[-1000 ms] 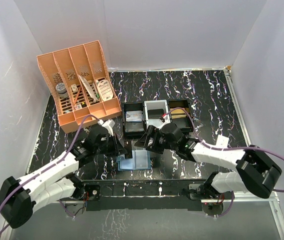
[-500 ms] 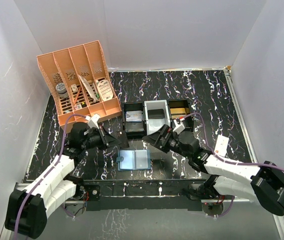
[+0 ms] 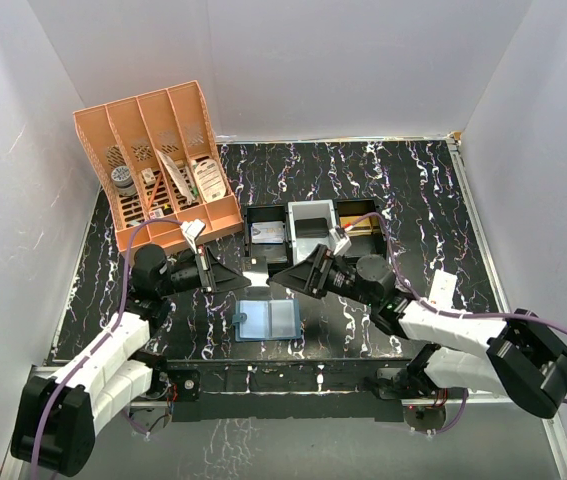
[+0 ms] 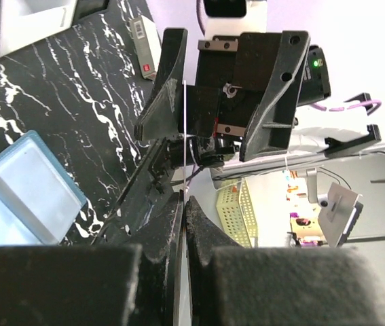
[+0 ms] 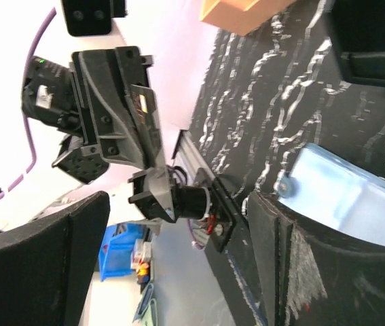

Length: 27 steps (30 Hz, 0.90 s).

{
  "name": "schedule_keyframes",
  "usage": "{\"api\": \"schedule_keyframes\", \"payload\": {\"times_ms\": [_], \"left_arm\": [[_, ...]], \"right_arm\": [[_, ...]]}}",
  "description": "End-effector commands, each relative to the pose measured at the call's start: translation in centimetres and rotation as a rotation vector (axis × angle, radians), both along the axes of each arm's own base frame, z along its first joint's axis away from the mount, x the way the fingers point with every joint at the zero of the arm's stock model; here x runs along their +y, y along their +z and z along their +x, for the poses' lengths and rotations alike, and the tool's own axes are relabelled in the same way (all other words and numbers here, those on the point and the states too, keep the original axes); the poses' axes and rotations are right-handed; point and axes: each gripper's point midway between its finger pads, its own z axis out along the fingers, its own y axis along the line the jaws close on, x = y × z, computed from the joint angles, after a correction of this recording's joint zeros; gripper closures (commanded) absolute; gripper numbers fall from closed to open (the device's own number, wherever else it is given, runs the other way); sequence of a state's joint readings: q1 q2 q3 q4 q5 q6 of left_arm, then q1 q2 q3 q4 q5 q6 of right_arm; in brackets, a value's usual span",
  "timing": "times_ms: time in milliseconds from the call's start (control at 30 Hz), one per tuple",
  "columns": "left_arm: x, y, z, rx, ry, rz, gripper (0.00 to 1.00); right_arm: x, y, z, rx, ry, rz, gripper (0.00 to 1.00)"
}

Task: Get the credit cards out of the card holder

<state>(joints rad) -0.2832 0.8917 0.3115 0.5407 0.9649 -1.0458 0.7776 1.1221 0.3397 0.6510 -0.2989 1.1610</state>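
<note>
The card holder (image 3: 268,320) lies open and flat on the table, light blue inside, with neither gripper touching it; it also shows as card holder (image 4: 26,197) and card holder (image 5: 355,193). My left gripper (image 3: 243,282) (image 4: 183,197) hovers above its left side, shut on a thin credit card (image 4: 185,136) seen edge-on as a pale line from my left wrist. My right gripper (image 3: 291,283) (image 5: 182,204) faces it from the right, open. The card's far end reaches one of the right fingers (image 4: 168,88). Whether they touch is unclear.
Behind the holder stand three small trays: black tray (image 3: 266,240), white tray (image 3: 311,228) and a black one (image 3: 360,222) with tan contents. An orange desk organizer (image 3: 158,165) fills the back left. A white oblong box (image 3: 443,287) lies at the right.
Both grippers have risen off the card holder. The left one came up with the card. The right one swung round to face it.
</note>
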Motion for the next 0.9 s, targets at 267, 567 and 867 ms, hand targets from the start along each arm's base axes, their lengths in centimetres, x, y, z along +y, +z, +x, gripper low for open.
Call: {"api": "schedule_keyframes", "payload": {"times_ms": [267,567,867], "left_arm": [[-0.1,1.9,-2.2,-0.073,-0.117,-0.058,1.0],[-0.2,1.6,-2.4,-0.056,-0.145,-0.058,1.0],[-0.1,1.3,-2.5,-0.044,-0.143,-0.056,1.0]], "right_arm": [[3.5,5.7,-1.0,-0.122,0.222,0.121,0.47],[4.1,6.1,-1.3,-0.117,0.273,0.157,0.61],[4.6,6.3,-1.6,-0.107,0.316,0.196,0.74]]}}
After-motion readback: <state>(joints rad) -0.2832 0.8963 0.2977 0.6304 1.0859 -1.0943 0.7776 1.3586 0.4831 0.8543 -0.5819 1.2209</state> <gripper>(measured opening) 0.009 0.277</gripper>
